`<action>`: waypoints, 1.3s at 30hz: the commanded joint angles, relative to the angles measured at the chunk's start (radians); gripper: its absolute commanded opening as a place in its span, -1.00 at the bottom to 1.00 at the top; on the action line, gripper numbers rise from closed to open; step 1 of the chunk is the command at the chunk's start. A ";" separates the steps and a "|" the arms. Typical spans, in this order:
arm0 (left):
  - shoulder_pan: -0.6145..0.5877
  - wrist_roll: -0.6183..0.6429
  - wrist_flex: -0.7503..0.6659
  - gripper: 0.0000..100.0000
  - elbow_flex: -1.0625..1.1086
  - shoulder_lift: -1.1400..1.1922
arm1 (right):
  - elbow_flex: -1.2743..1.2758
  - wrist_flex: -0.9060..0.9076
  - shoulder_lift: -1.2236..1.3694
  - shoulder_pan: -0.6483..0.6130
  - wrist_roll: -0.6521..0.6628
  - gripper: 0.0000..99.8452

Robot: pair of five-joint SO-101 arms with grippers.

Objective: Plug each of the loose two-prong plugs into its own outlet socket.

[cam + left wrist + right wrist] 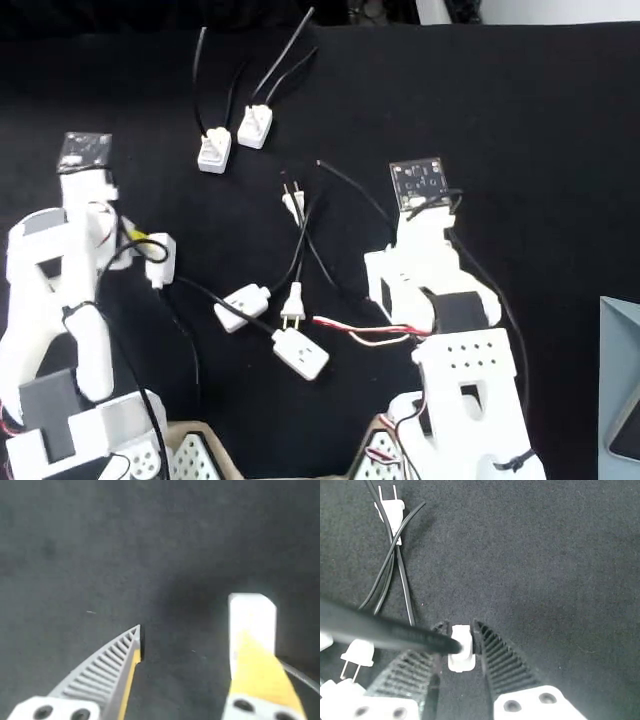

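The right gripper (460, 630) is clamped on a small white piece (461, 656) at the end of a thick black cable (380, 630); no prongs show, so I judge it a plug but cannot be sure; whether it is on or just over the cloth (560, 555), I cannot tell. The left gripper (195, 617) is spread wide with nothing between its fingers, low at the left side, with a white socket right at its right finger. So the step in hand looks like the pick made and the carry not yet begun; the next move calls for lifting the piece free of its own cable, turning it so the prongs face a free socket's slots, and pushing straight in; the sockets lie loose, so the left gripper would likely have to pin one.

Nearest lies the near socket (300, 352), with the near plug (292, 305) just beside it, prongs towards it but showing, hence not seated; the second socket (243, 305) lies beside them, its lead running off towards the far plug. Farther out the far plug (292, 200) lies alone, prongs pointing away. The black leads (305, 250) cross between the two plugs and could snag or drag a plug along. Farthest, a far socket (214, 150) and its neighbour (255, 127) lie side by side; whether plugs sit in them I cannot tell.
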 commanded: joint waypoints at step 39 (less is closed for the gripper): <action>0.366 0.029 0.109 -0.72 -0.143 0.181 | -0.035 0.000 -0.012 -0.015 0.008 -0.98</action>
